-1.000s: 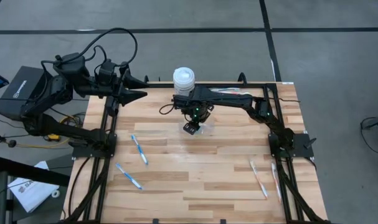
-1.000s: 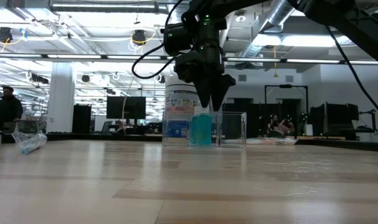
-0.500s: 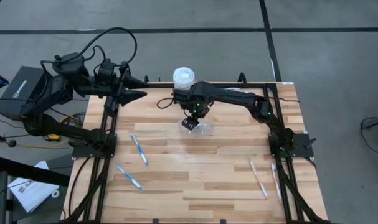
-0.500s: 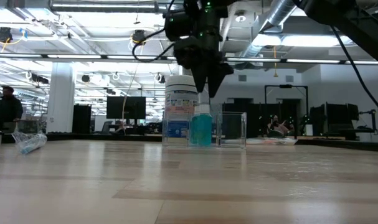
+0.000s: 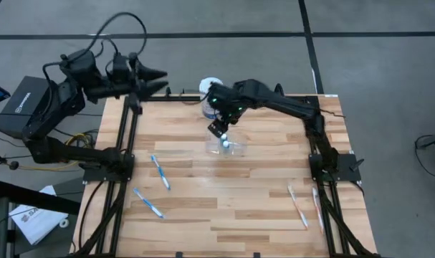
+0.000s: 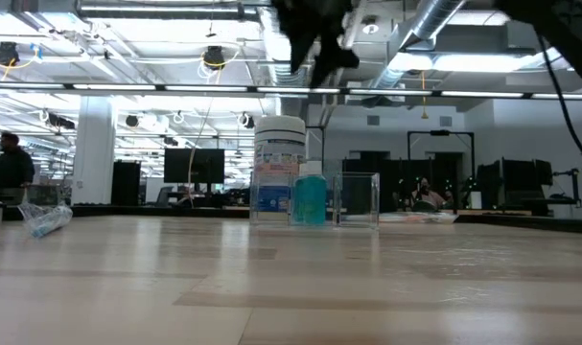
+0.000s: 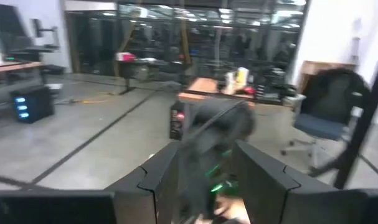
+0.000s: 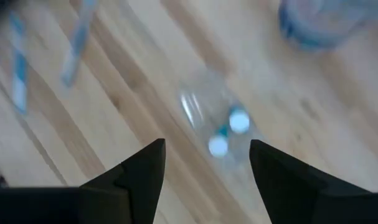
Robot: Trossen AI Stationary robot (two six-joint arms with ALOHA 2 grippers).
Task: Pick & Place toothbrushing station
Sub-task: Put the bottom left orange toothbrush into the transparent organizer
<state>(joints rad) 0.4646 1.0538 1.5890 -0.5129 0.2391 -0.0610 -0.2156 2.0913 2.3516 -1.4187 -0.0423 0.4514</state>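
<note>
The see-through holder stands on the table's far middle, with two small white round tops and teal showing in it from above. In the low view a teal bottle stands beside the clear box. My right gripper hangs open above them, pointing steeply down, its fingers empty. Two blue-and-white toothbrushes lie at the left, and two more at the right. My left gripper is open, level, above the far left corner.
A larger white jar with a blue label stands just behind the holder at the far edge, partly under my right arm. Bare wood lies across the table's middle and near side.
My right gripper has risen straight up from the teal bottle and holder, still open, and points steeply down; bottle and holder stay standing where they were. My left gripper has swung toward the table's far edge, staying level.
</note>
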